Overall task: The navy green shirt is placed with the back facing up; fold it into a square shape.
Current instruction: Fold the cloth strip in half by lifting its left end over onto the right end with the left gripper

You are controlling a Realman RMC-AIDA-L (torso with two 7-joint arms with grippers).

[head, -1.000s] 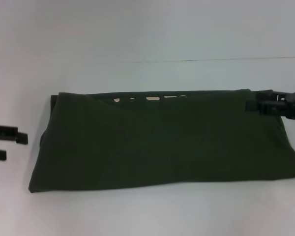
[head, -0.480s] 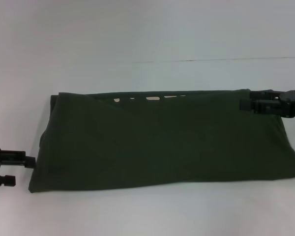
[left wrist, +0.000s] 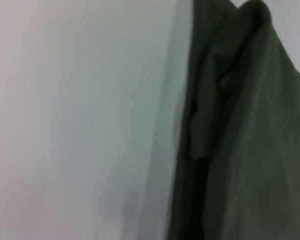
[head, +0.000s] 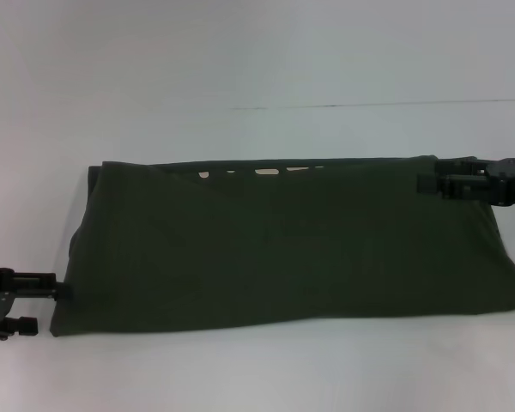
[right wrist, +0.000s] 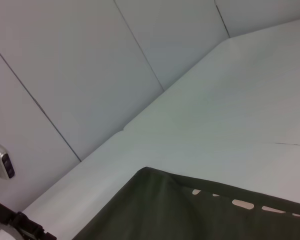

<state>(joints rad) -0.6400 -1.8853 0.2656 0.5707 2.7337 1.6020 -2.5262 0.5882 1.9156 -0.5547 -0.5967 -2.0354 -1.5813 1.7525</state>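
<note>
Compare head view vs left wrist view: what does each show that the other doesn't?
Head only: the whole navy green shirt folded into a long band, pale lettering peeking at its far edge, the left gripper open at the near-left corner, and the right gripper at the far-right corner. Left wrist only: bunched layered fabric folds at the shirt's edge. Both: shirt and white table.

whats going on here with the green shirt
A two-armed robot is folding a navy green shirt on a white table. The shirt already lies as a long folded band, with bits of pale lettering peeking out along its far edge. The left gripper is open at the shirt's near left corner. The right gripper is at the far right corner; it is open and does not have hold of the cloth. The band is not yet folded into a square.
</note>
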